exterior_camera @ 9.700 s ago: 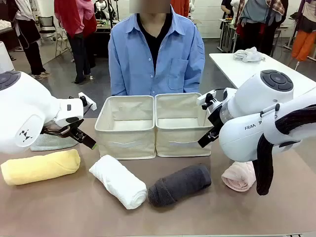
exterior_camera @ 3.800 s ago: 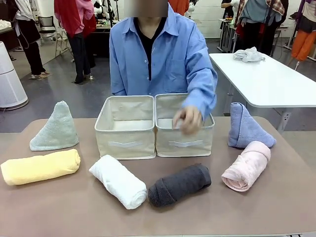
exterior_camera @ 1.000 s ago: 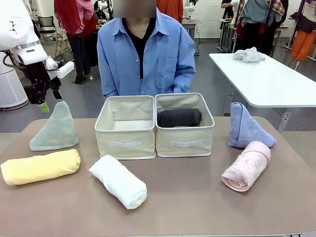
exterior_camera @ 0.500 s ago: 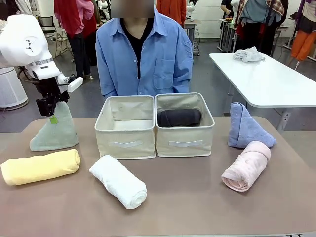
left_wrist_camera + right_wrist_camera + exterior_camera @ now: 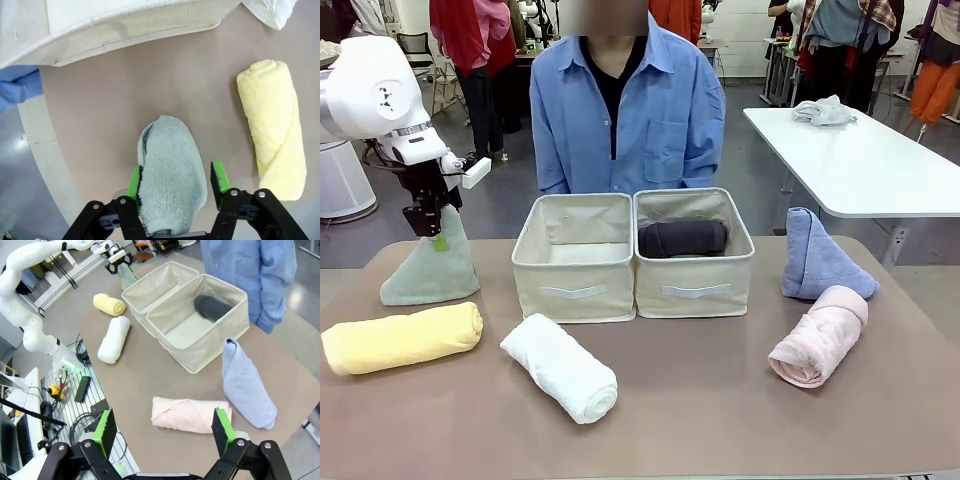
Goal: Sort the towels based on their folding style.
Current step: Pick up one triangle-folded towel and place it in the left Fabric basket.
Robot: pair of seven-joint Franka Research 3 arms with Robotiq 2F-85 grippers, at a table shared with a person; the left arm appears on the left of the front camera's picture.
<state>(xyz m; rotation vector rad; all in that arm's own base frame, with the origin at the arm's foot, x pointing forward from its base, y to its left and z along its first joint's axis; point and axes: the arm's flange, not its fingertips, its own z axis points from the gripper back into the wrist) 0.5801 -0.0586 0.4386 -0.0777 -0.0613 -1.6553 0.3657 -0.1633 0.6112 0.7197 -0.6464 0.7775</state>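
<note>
My left gripper (image 5: 432, 232) stands over the tip of the pale green triangle towel (image 5: 428, 268) at the table's far left. In the left wrist view its jaws (image 5: 175, 175) straddle that towel (image 5: 170, 185); one pad touches it, and the other pad (image 5: 219, 176) stands a sliver off, so the gripper is open. The yellow roll (image 5: 400, 338) and white roll (image 5: 560, 368) lie in front. A dark grey roll (image 5: 682, 238) lies in the right box (image 5: 692, 290). The blue triangle (image 5: 815, 255) and pink roll (image 5: 817, 335) sit at the right. My right gripper (image 5: 164, 427) hangs open high above the pink roll (image 5: 190, 415).
The left beige box (image 5: 575, 290) holds nothing. A person in a blue shirt (image 5: 625, 110) stands behind the boxes, hands out of sight. Bare tabletop (image 5: 720, 410) lies in front of the boxes. A white table (image 5: 860, 160) with a cloth bundle stands at the back right.
My left gripper has come down from above and to the left onto the green triangle's tip. Several seconds earlier the dark grey roll went from the table into the right box.
</note>
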